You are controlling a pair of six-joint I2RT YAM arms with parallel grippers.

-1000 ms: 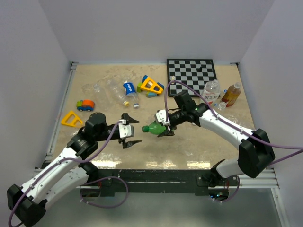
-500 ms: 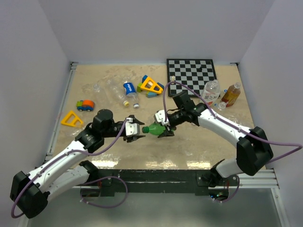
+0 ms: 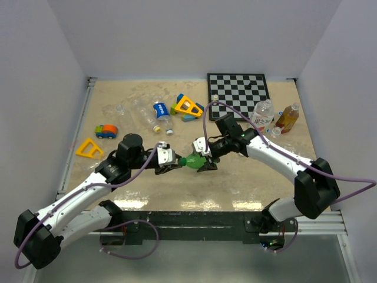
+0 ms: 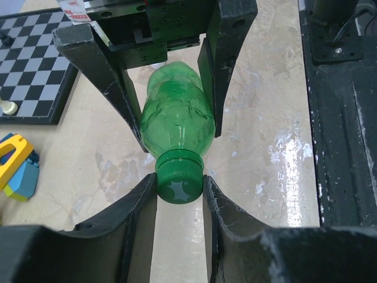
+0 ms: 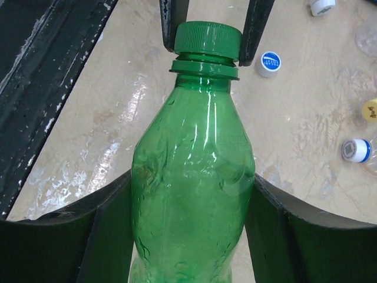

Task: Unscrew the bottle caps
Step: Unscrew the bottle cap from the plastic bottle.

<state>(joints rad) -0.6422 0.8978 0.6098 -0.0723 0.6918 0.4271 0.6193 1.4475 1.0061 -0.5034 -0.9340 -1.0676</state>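
Observation:
A green plastic bottle (image 3: 194,159) hangs level above the table, and my right gripper (image 5: 191,177) is shut on its body (image 5: 194,194). Its green cap (image 4: 179,184) points left toward my left arm. My left gripper (image 4: 179,190) is shut on that cap, with one finger pressed on each side; in the right wrist view the cap (image 5: 209,36) sits between those two fingers. A loose cap lies on the table: a white and blue one (image 5: 270,63). Two clear bottles (image 3: 162,112) lie at the back left.
A chessboard (image 3: 238,88) lies at the back right. An upright clear bottle (image 3: 263,112) and an amber bottle (image 3: 288,118) stand beside it. Toy blocks (image 3: 187,107) sit at the back centre, with a toy car (image 3: 106,131) and a yellow triangle (image 3: 89,148) on the left.
My left gripper has moved right to the bottle's mouth and closed from wide open onto the green cap. The right gripper and the bottle have stayed still.

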